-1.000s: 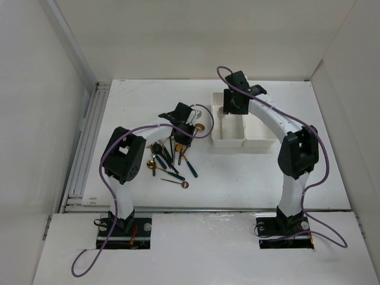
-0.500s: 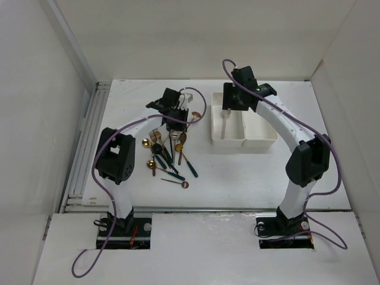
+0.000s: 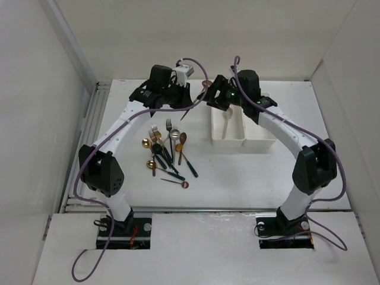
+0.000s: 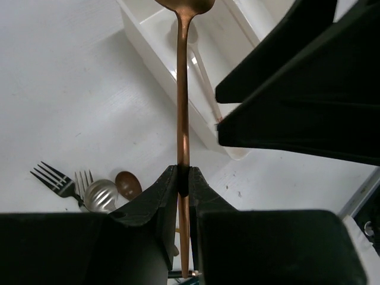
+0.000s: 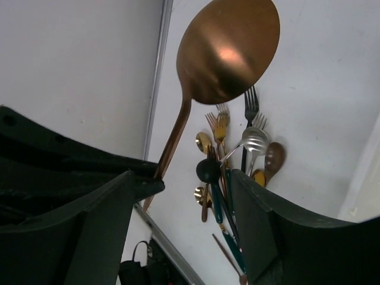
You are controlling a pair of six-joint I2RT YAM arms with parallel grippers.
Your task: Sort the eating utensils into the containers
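Copper spoon (image 4: 183, 101), pinched in left gripper (image 4: 184, 177)

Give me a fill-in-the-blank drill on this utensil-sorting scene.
1. The left pincer grips a spoon coloured ___.
2. The right pincer stands ___.
3. The loose utensils lie to the ___ of the containers.
Missing words: copper; open; left.

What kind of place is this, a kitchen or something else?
Probably a robotics lab test cell, not a kitchen: plain white panels box in a white table, two cabled robot arms are bolted at its near edge, and the utensils and twin bins look like staged props.
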